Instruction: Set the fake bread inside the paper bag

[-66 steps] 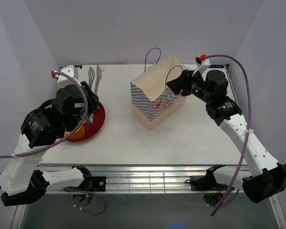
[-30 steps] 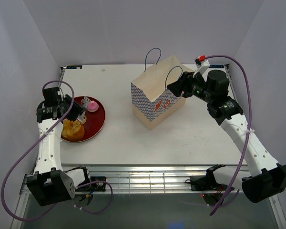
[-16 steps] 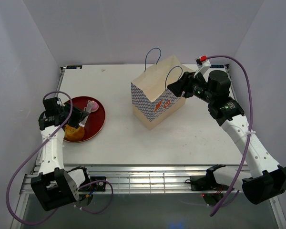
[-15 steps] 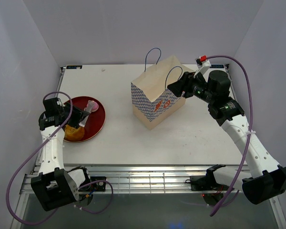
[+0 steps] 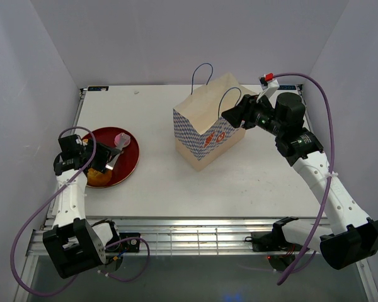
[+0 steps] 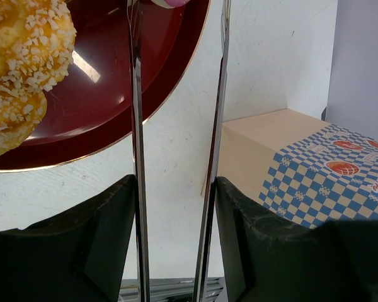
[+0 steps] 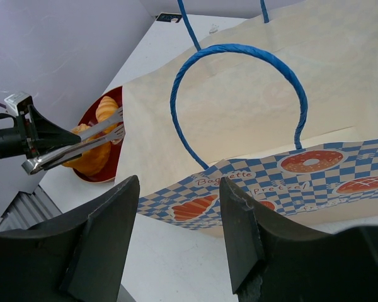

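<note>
Lowered over the plate's [image 5: 127, 162] left side, the left end effector [image 6: 175, 189] gripped the tongs [image 6: 137, 126], whose arms had sprung wider. Their tips reached over the plate to the pink cake [image 5: 120, 137]. The fake bread [image 6: 19, 50] lay on the plate. Glossy pastry could squirt out if the tips closed off-centre. Right of the plate stood the paper bag [image 5: 205, 135]. Farther right, the right end effector [image 7: 179, 189] hovered with jaws apart, wrist angled down at the bag.
</note>
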Action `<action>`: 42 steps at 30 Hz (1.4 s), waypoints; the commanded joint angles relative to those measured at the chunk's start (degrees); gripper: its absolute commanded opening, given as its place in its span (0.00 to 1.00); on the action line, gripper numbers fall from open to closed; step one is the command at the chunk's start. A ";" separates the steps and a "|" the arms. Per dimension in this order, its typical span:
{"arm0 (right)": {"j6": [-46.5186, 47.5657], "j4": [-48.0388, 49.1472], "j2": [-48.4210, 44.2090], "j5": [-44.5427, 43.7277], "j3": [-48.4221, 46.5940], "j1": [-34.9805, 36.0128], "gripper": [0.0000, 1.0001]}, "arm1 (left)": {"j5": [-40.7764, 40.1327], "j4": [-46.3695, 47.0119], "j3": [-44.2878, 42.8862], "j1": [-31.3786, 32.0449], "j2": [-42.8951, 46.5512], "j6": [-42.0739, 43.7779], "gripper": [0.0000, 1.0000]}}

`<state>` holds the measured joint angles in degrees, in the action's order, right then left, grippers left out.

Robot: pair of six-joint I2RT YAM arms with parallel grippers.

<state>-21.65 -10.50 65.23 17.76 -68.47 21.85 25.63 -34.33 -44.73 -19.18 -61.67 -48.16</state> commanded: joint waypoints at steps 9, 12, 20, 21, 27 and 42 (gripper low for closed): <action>0.38 1.10 -0.19 0.79 0.09 -0.22 0.60 | 3.37 6.81 4.03 -2.00 0.15 -3.95 0.62; 0.38 1.10 -0.02 0.79 0.18 -0.22 0.60 | 3.90 8.66 5.18 -2.35 -0.03 -5.36 0.62; 0.38 1.36 0.16 0.52 0.44 -0.31 0.60 | 4.17 11.03 6.23 -3.23 -0.91 -6.94 0.61; 0.38 1.45 0.16 0.52 0.53 -0.31 0.60 | 4.17 11.21 6.32 -3.41 -1.00 -6.95 0.61; 0.03 2.06 0.07 0.61 0.88 -0.31 0.60 | 5.49 12.97 7.73 -3.67 -1.35 -7.56 0.56; -0.85 2.59 -0.46 0.17 1.14 -0.31 0.60 | 5.22 10.16 5.10 -4.11 1.11 -6.59 0.47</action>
<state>-22.11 -10.39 65.58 17.96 -67.55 21.80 29.82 -23.94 -36.97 -22.87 -62.87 -55.33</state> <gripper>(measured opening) 0.601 0.483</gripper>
